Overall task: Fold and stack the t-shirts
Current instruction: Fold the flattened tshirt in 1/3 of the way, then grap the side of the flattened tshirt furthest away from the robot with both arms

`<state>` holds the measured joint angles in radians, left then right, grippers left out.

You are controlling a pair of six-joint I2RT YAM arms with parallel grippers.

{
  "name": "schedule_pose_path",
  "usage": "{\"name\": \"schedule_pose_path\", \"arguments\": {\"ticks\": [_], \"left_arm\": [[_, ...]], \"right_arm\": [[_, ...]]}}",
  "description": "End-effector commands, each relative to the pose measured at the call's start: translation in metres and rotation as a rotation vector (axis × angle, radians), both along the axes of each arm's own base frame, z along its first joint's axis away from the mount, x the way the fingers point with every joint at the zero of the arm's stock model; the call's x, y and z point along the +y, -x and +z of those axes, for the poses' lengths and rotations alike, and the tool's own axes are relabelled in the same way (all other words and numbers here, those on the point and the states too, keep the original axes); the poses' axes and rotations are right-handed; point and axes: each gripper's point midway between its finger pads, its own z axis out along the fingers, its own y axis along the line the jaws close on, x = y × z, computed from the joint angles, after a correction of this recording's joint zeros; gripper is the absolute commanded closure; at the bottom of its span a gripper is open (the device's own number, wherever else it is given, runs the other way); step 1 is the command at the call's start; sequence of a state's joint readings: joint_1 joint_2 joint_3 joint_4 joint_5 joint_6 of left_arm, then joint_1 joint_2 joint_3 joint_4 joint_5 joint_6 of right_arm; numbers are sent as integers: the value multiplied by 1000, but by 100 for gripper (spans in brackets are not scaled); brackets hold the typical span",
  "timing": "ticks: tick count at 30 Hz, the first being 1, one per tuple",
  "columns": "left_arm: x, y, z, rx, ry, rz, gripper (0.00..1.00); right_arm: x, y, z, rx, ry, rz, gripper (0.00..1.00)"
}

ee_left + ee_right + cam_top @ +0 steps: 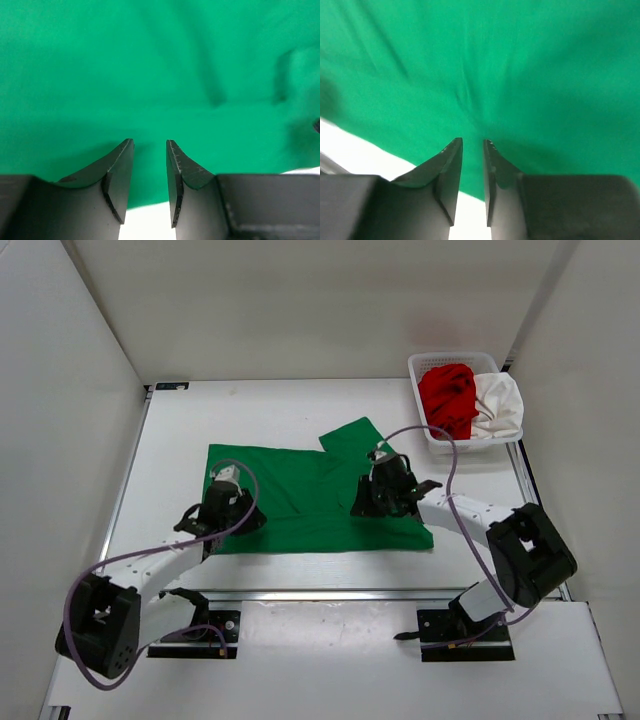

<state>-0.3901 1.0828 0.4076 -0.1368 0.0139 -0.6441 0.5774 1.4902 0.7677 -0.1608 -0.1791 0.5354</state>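
The green t-shirt (310,495) lies spread flat on the white table, one sleeve (352,436) sticking out at the back. My left gripper (240,515) hovers low over its near left part, and my right gripper (372,498) over its right part. In the left wrist view the left gripper (150,142) is open, with only green cloth (160,75) and a strip of table behind the gap. The right gripper (473,141) is narrowly open above creased green cloth (485,70), gripping nothing. The red t-shirt (447,395) and the white t-shirt (500,405) lie bunched in the basket.
The white mesh basket (470,445) stands at the back right of the table. White walls close in the left, back and right sides. Bare table (260,410) shows behind the green shirt, and a metal rail (320,594) runs along the near edge.
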Motion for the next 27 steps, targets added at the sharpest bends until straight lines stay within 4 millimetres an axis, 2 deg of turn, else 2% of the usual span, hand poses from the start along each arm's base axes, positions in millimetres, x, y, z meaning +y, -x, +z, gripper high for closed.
{"name": "schedule_pose_path", "arguments": {"ticks": [1, 2, 4, 5, 6, 8, 9, 10, 11, 12, 13, 14, 15, 16, 17, 18, 19, 21, 22, 23, 27], "left_arm": [[-21, -53, 64, -149, 81, 22, 56], [-27, -67, 75, -173, 88, 23, 57], [-23, -93, 77, -164, 103, 71, 60], [-27, -101, 86, -172, 148, 54, 60], [-14, -117, 83, -180, 160, 105, 63], [26, -150, 88, -189, 141, 232, 73], [34, -157, 73, -147, 131, 252, 74], [49, -170, 69, -115, 116, 281, 75], [70, -183, 75, -119, 82, 337, 74], [80, -196, 75, -119, 40, 351, 75], [89, -203, 63, -90, 16, 365, 71], [106, -214, 55, -64, -46, 394, 67], [115, -230, 66, -90, -60, 411, 65], [119, -229, 60, -54, -94, 396, 63], [123, -240, 55, -41, -116, 395, 62], [146, -246, 49, -23, -151, 431, 60], [153, -253, 44, -19, -173, 444, 59], [166, -258, 36, 7, -210, 455, 57], [166, -255, 20, 50, -229, 440, 56], [170, -260, 22, 43, -237, 445, 54], [187, -259, 3, 85, -220, 473, 50]], "right_arm": [[7, -66, 62, -176, -100, -47, 83], [11, -83, 76, -207, -120, -54, 87], [6, -111, 62, -193, -111, -76, 100], [5, -129, 65, -198, -125, -96, 100], [7, -138, 68, -213, -131, -97, 100], [2, -154, 67, -216, -148, -131, 100], [3, -158, 74, -231, -159, -131, 100], [7, -158, 75, -244, -170, -114, 100], [6, -156, 76, -242, -171, -112, 100], [9, -150, 73, -236, -171, -94, 99], [11, -155, 77, -264, -181, -92, 99], [13, -151, 78, -267, -191, -91, 98], [12, -147, 70, -259, -179, -86, 98], [15, -144, 74, -261, -192, -71, 97], [17, -142, 71, -255, -194, -72, 96], [19, -136, 68, -244, -196, -64, 94], [20, -135, 65, -234, -204, -66, 93], [24, -130, 67, -249, -202, -42, 91], [25, -131, 69, -254, -198, -39, 91], [28, -128, 70, -252, -200, -25, 91], [29, -126, 69, -248, -208, -15, 91]]}}
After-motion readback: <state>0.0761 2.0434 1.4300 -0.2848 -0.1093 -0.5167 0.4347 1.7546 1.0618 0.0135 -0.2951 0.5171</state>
